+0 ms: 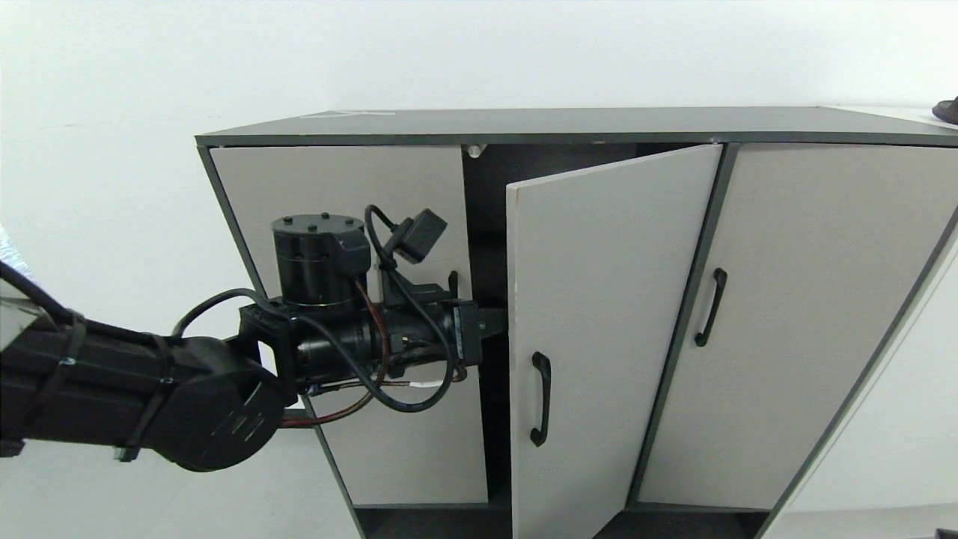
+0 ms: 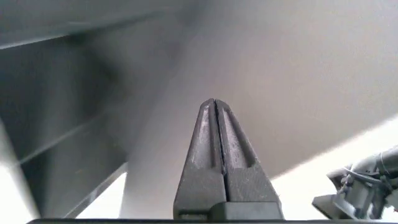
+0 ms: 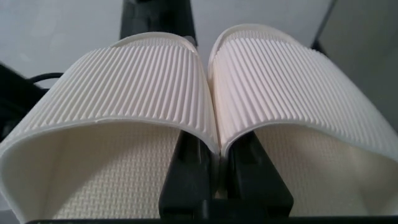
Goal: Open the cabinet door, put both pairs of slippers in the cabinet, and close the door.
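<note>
Opening the cabinet (image 1: 569,123) is judged the step in hand: its door (image 1: 599,299) stands ajar, the left gripper (image 2: 214,109), pressed together, set in the gap beside its edge. A wider swing is needed before the slippers (image 3: 143,81), pinched in the right gripper (image 3: 217,183), go inside.

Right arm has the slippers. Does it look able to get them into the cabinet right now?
Probably not yet. The middle door is only partly open, the gap looks narrow for the pair of slippers, and the left gripper sits in it.
</note>
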You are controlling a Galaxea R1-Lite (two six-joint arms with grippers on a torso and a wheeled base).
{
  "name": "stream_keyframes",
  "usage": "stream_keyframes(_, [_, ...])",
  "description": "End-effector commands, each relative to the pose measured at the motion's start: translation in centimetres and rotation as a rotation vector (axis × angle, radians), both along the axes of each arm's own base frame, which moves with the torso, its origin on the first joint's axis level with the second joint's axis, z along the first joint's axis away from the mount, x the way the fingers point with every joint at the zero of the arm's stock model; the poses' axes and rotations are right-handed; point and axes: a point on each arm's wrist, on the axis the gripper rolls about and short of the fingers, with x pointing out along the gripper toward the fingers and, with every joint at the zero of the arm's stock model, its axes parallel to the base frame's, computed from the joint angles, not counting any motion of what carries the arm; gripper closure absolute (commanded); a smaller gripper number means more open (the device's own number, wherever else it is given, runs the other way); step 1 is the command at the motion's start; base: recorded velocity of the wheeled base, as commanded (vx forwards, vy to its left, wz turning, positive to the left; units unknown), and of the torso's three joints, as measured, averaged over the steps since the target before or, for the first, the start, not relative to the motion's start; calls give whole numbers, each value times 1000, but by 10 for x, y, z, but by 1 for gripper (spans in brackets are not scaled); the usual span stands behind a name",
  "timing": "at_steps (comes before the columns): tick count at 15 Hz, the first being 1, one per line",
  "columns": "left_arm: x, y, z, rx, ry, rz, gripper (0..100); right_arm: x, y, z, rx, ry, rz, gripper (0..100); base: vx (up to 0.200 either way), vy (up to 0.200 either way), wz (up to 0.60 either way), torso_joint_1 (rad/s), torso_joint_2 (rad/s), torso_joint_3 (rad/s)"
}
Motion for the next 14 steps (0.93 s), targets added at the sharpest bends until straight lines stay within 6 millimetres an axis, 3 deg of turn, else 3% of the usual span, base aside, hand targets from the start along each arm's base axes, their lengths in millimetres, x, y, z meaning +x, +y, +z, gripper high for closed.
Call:
stream_keyframes(1, [10,-27,-15,21,20,-46,100,-9,-6,11,45,-24,33,100,-200,0,0,2,2,2])
stream_keyframes(2, [13,-36,-20,28,19,-62,100,-12,-9,12,46,-20,51,100,-200,0,0,7,2,7])
stream_keyframes(4, [12,-75,-37,59,-10,-151,100,-14,-12,14,46,-18,76,100,-200,0,0,5,7,5])
stream_keyframes(6, [-13,-115,-43,74,-50,-200,100,-14,-11,12,38,-17,77,100,-200,0,0,2,2,5])
stream_keyframes(7, [-23,-127,-42,41,-82,-238,100,-13,-11,11,32,-15,76,100,-200,0,0,2,-2,7])
stream_keyframes(9, [-15,-131,-42,-51,-110,-213,100,-13,-11,11,30,-15,72,100,-200,0,0,2,0,2])
stream_keyframes(11, [12,-93,-23,-70,-152,-91,100,-13,-11,11,30,-15,69,100,0,0,0,0,0,0])
stream_keyframes(13, [47,-15,-10,17,-288,155,100,-10,-10,8,13,-16,44,100,0,0,0,0,0,0])
stream_keyframes(14, [49,16,-4,65,-335,262,100,-7,-11,8,8,-25,6,100,0,0,0,0,0,0])
